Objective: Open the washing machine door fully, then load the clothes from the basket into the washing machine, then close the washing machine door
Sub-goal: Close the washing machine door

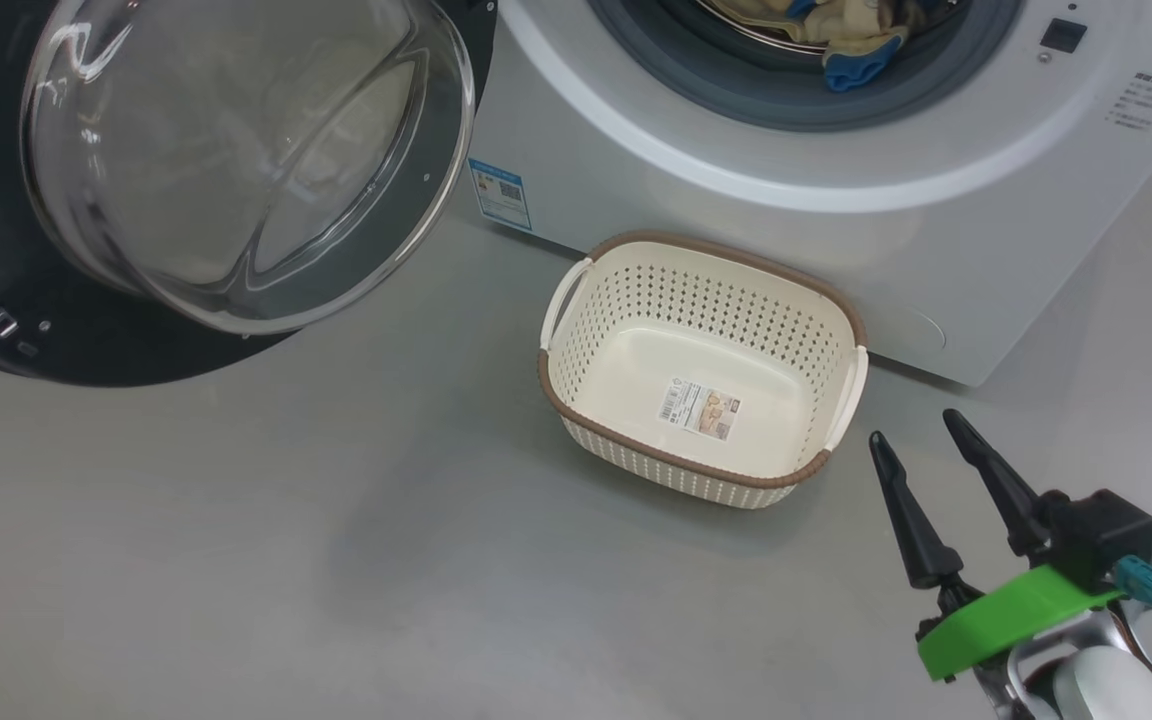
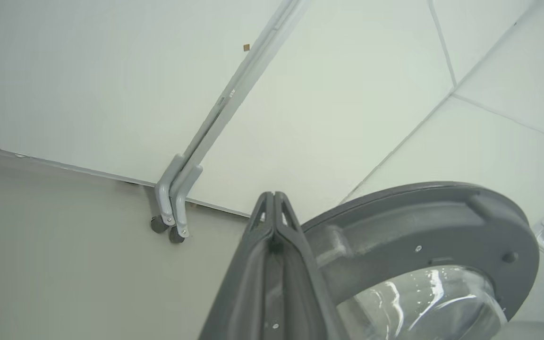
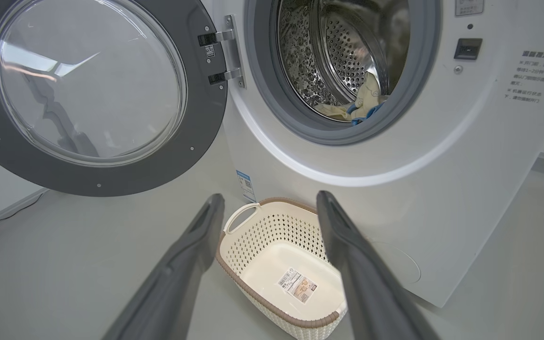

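The right gripper (image 1: 914,428) is hovering low, 2 fingers spread and empty, near the basket (image 1: 726,255). The left gripper (image 2: 274,194) is pinching nothing beside the washing machine door (image 2: 442,217); the clothes (image 1: 851,45) are lying in the washing machine (image 1: 736,220).

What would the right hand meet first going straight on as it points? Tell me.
Likely the basket: the right hand points at its far rim. Depth is unclear; it may pass over and reach the washing machine's white front.

Clothes (image 1: 856,40) in washing machine (image 1: 736,170); basket (image 1: 701,370) before it; door (image 1: 186,180) left.
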